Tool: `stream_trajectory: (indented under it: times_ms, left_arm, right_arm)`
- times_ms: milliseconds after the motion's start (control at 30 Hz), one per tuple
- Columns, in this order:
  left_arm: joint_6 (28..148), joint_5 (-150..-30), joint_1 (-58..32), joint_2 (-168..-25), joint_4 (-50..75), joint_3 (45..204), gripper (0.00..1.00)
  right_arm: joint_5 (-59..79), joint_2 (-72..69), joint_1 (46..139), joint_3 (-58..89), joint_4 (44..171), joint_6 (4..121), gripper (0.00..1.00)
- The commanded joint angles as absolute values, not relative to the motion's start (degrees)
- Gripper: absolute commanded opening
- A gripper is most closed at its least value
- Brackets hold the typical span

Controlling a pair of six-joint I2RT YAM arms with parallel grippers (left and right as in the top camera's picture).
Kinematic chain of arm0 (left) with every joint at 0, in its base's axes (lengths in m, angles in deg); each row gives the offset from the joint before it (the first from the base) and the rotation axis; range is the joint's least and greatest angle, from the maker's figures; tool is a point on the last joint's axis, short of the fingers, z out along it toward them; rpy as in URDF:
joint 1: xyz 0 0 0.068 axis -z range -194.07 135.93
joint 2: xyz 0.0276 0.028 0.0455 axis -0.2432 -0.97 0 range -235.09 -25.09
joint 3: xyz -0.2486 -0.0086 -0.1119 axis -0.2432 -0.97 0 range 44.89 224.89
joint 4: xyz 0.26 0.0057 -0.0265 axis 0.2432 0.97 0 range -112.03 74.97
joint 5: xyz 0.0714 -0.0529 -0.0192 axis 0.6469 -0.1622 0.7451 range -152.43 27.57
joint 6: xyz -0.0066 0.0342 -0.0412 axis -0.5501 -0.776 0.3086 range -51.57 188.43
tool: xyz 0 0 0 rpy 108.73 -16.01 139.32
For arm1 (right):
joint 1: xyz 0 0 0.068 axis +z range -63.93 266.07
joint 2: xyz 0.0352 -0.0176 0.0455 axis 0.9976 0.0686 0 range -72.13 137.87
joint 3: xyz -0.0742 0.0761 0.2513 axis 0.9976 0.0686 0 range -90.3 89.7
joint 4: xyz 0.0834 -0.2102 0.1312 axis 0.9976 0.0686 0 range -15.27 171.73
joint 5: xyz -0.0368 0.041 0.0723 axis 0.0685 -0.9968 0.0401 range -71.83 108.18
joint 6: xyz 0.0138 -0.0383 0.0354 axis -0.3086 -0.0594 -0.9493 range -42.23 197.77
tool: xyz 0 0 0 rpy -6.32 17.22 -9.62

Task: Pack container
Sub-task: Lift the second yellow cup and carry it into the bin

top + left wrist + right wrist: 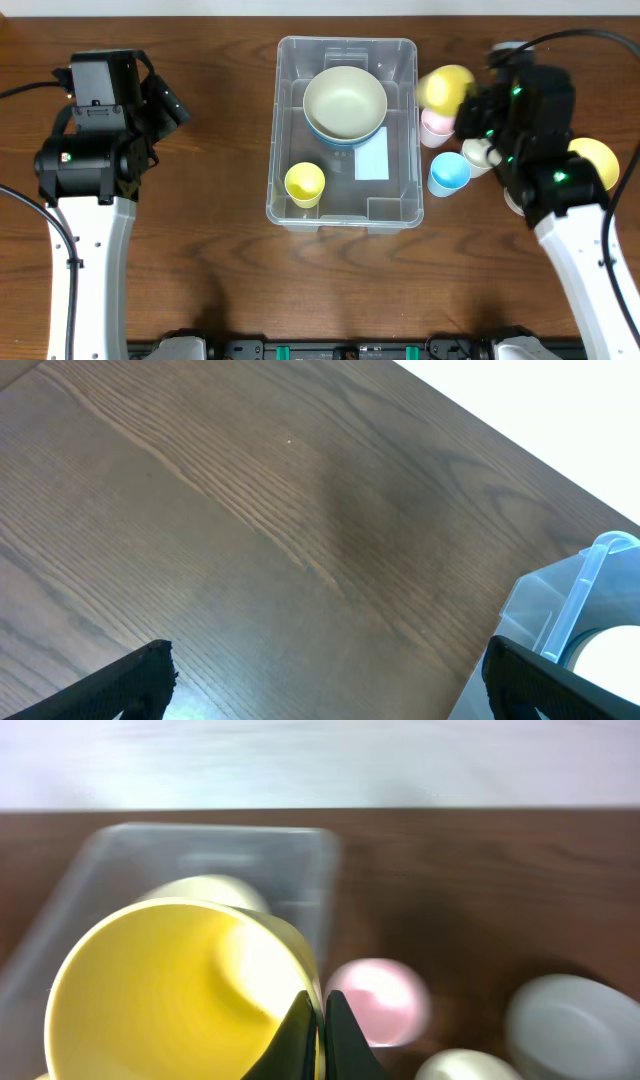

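While the right fingers [342, 1042] pinch the yellow cup [170, 990] by its rim, it looks light, stiff, slippery. The left fingers [120, 685] gape, empty.

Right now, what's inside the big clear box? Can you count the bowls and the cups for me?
Bowls: 2, a cream bowl sitting in a blue bowl
Cups: 1, the packed yellow cup
Total: 3 things inside the container
Not counted: the held yellow cup, pinched by the right hand outside the box.
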State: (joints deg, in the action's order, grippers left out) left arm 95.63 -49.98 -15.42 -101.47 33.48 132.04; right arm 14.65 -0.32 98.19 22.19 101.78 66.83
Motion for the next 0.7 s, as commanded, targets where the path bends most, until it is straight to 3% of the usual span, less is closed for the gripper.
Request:
stream_trajectory:
  times_ms: [0,333,667]
  left_arm:
    - [95.72,-49.09,-15.62,-101.75,33.61,132.72,0.98]
    - [95.72,-49.09,-15.62,-101.75,33.63,132.72,0.98]
    - [95.74,-49.09,-15.62,-101.75,33.61,132.72,0.98]
  right_arm:
    - [10.03,-1.54,104.48,21.01,102.94,65.85,0.01]
    - [14.34,5.67,121.92,21.03,102.35,65.91,0.01]
    - [14.32,15.22,127.85,21.03,98.48,66.07,0.01]
